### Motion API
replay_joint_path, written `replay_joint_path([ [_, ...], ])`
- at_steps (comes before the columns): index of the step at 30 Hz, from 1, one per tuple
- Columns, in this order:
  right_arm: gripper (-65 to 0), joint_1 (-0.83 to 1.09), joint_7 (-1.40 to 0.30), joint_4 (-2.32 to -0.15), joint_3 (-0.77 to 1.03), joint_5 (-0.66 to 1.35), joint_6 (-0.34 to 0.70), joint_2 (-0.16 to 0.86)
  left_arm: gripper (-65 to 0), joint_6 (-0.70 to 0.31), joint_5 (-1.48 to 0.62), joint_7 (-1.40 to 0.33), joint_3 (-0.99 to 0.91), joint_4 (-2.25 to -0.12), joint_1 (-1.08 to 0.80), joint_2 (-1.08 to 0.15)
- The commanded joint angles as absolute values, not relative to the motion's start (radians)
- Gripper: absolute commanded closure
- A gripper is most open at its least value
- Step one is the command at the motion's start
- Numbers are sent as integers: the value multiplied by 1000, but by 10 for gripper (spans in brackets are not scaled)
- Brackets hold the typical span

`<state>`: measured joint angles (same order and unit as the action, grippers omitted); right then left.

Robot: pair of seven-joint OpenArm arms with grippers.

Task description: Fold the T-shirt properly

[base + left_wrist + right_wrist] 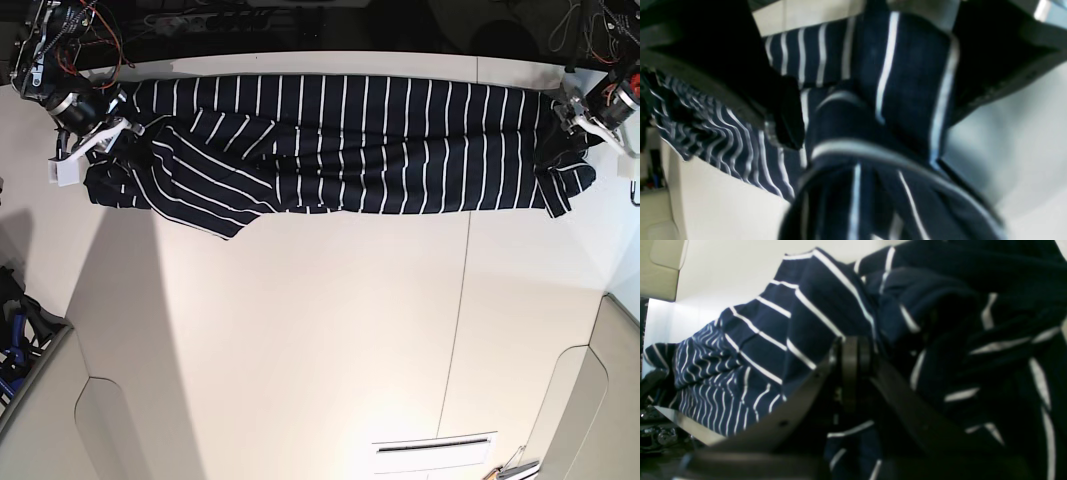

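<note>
Tools, two: right tool (100, 135) clamped on one striped T-shirt (340, 140), left tool (575, 125) apart.

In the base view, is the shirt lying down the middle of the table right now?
No. The T-shirt lies stretched in a long band along the table's far edge, leaving the middle bare.

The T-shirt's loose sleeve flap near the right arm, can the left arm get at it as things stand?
Probably not. The left gripper sits at the T-shirt's opposite end, with cloth between its fingers, and the whole stretched shirt lies between it and the flap. The right gripper is beside that flap.
</note>
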<state>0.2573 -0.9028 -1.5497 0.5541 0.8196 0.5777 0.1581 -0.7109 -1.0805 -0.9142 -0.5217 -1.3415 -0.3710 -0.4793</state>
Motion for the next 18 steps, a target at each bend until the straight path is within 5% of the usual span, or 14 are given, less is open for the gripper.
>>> replay_joint_path([
  [1, 0, 253, -894, -1563, 557, 846, 588, 171, -346, -698, -1043, -954, -511, -1342, -380, -488],
  [4, 0, 253, -895, -1563, 557, 846, 588, 171, -154, -698, -1042, -933, -510, -1342, -380, -488],
  [9, 0, 253, -895, -1563, 557, 846, 588, 171, 0, -698, -1027, -905, -510, -1342, -379, -488],
  [18, 0, 253, -895, -1563, 557, 847, 588, 171, 0, -698, -1028, -909, -515, -1388, -362, -519],
])
